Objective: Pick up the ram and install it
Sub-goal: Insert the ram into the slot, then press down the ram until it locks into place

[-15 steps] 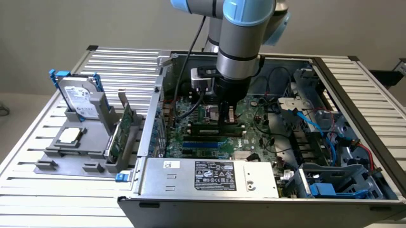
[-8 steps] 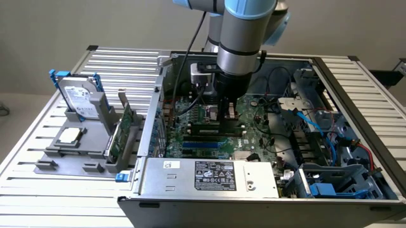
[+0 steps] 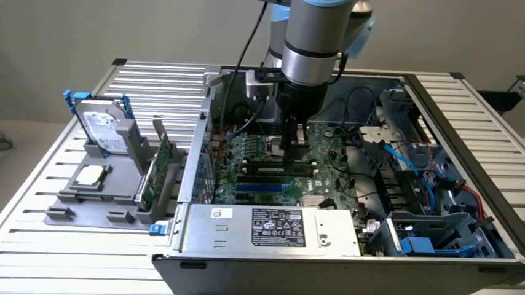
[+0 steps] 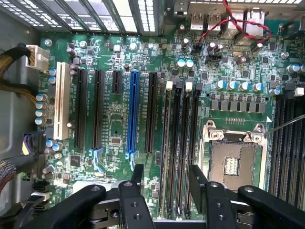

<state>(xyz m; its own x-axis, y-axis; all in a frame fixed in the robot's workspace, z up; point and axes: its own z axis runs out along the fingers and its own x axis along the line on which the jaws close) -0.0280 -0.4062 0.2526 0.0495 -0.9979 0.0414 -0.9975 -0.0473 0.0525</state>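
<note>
ram [image 3: 279,165] reads as a long dark-green stick standing on edge in a memory slot near the middle of the motherboard [image 3: 336,177], inside the open computer case [image 3: 428,106]. Likely seated or nearly so, since it stands upright with nothing holding it. Tool [image 3: 292,153] hangs straight over it, arm vertical, just above the stick; can't tell from the exterior view if the tips touch it. Wrist view: tool [image 4: 167,168] is spread wide, one finger on each side of the bank of memory slots [image 4: 181,143], nothing clamped between them. The slots run lengthwise through the gap, so the tool looks lined up with the slot direction, which suits pressing or letting go of a stick. Which slot carries the ram edge-on, can't tell there. To one side of the bank is the bare CPU socket [image 4: 233,162], to the other the blue expansion slot [image 4: 132,114]. Power supply [image 3: 271,224] sits along the case's near wall. The case takes up the counter [image 3: 156,86] from the middle to the exterior view's right edge. Toward the exterior view's left edge sits a gray fixture [image 3: 82,206] holding parts for easy grasping: hard drive [image 3: 102,126], processor chip [image 3: 92,174], wide green card [image 3: 154,175]. All are well apart from the tool.
</note>
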